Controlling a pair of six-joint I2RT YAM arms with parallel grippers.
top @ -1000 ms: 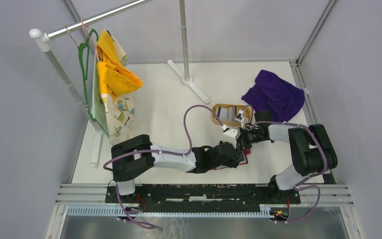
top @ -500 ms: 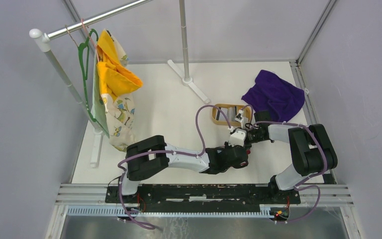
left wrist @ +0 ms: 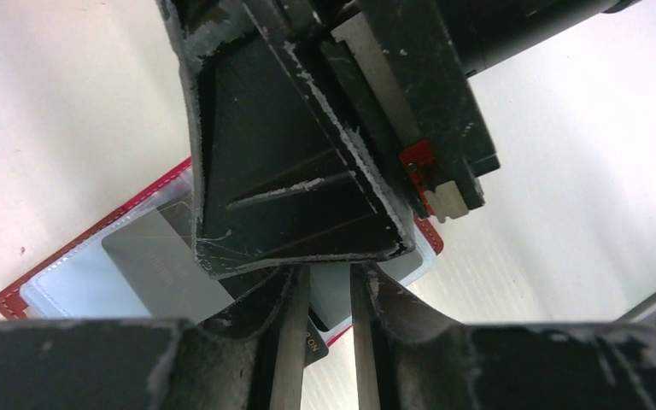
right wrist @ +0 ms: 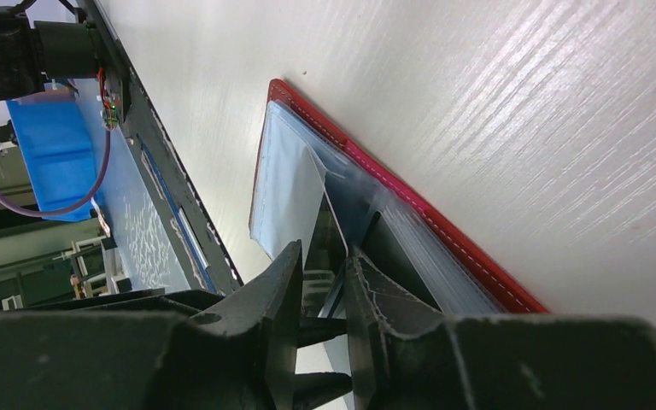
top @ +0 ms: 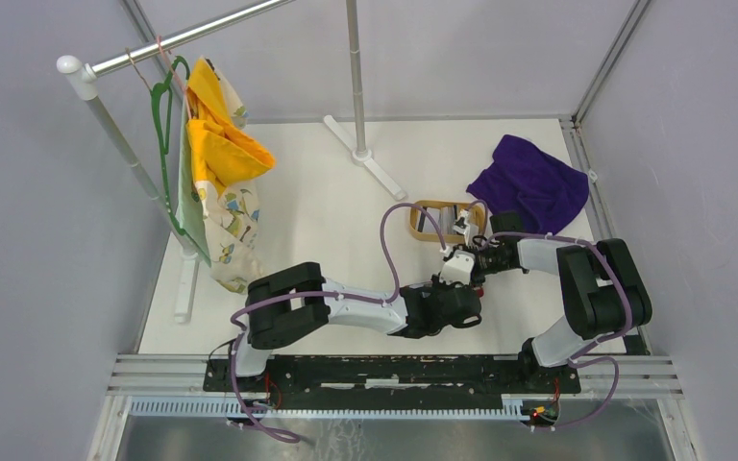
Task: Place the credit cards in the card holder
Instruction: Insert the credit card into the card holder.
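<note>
The card holder (left wrist: 17, 295) lies open and flat on the worktop (top: 327, 192), close to the near edge and right of its middle, with both arms bent low over it. The left gripper (left wrist: 325, 342) has its jaws only narrowly parted right over the clear pockets. The right gripper (right wrist: 325, 290) is just as narrowly parted at a card's edge near the pocket mouth. For neither can I tell whether the jaws pinch anything or merely flank it. The step looks like seating a card in a pocket. To do it well, one arm should pin the holder flat while the other feeds the card in line with the slot and low along the plastic. It should let go only once the card is well inside, then lift straight off so nothing drags back out. The left wrist view shows a grey card (left wrist: 149, 256) already behind the clear film and a black card (left wrist: 312, 348) with lettering at the jaws. The right wrist view misses both, but shows a pale blue card (right wrist: 282, 184) in its pocket and the red stitched spine. From above the holder is almost wholly hidden under the arms. Only that view shows the wooden tray (top: 423, 206) just beyond them and the purple cloth (top: 528, 187) toward the far right corner.
</note>
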